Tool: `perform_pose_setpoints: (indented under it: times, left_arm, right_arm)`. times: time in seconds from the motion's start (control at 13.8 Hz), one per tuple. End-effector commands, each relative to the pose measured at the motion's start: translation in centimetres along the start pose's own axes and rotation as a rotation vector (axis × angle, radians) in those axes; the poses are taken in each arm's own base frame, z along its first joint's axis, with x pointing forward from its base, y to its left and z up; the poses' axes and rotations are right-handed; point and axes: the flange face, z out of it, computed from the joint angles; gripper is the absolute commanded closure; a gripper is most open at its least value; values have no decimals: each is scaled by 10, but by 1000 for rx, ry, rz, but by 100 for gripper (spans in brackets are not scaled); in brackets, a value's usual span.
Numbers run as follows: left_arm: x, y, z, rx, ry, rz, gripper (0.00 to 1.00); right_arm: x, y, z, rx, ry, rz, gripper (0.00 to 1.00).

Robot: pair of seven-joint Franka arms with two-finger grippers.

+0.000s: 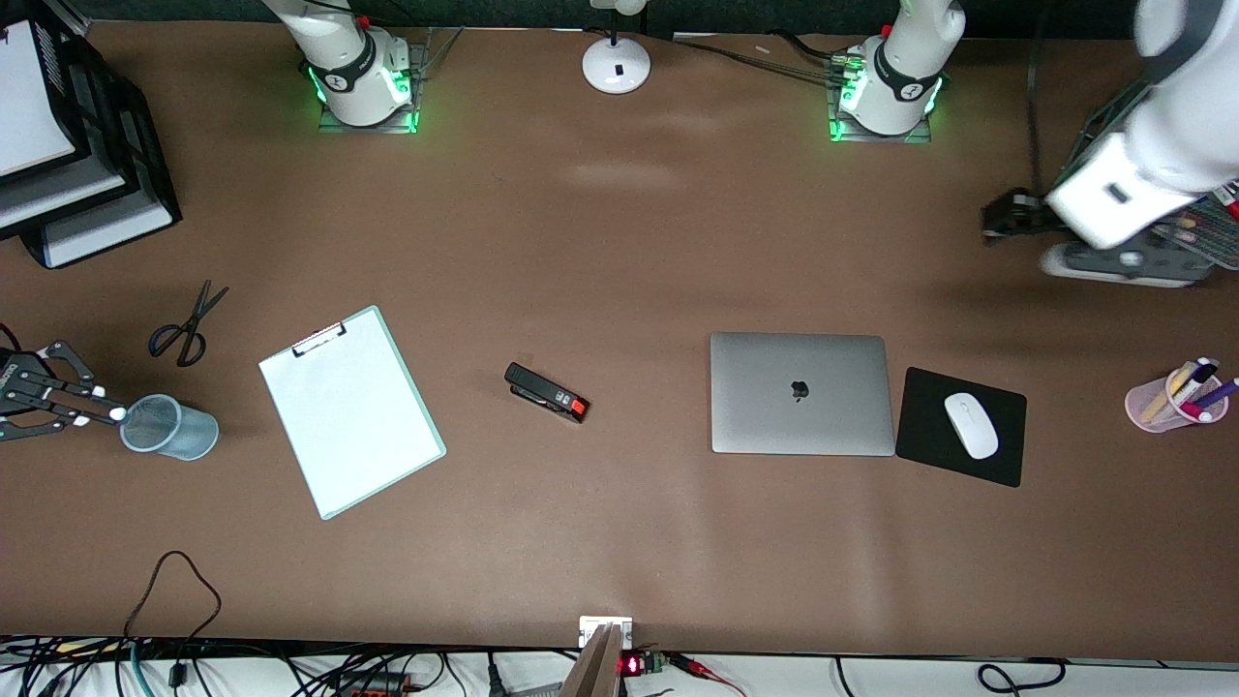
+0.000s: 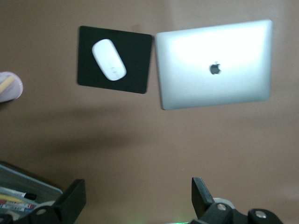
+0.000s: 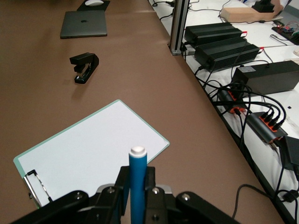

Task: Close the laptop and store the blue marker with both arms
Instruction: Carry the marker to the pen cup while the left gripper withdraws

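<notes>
The laptop lies closed, apple logo up, beside the black mouse pad; it also shows in the left wrist view and in the right wrist view. My right gripper is at the right arm's end of the table, shut on the blue marker. The marker's white end points at the rim of a blue-grey mesh cup. My left gripper is open and empty over bare table at the left arm's end, its fingers wide apart.
A clipboard with white paper, a black stapler and scissors lie on the table. A white mouse sits on the pad. A pink pen cup, a pen tray and black paper trays stand at the ends.
</notes>
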Motion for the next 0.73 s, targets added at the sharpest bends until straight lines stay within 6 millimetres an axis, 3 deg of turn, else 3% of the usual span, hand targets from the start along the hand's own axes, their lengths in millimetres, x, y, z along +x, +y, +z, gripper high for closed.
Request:
perform_pose_setpoints:
  times: [0.0,0.07,0.44,0.65]
  left_arm:
    - [-1,-33,2,-47,34,-33,0]
    - [3,-44,2,-50,59,-54,0]
    - [5,-25,-5,-42,87,-16,0]
    - [6,-28,-13,-36,100,-17,0]
  right_arm:
    - [-17,7,-2,-18,72,-22,97]
    - [-19,8,-3,-21,71,-26,97]
    - [-60,-2,21,40,99,35,97]
    - [-75,-3,22,33,102,34,97]
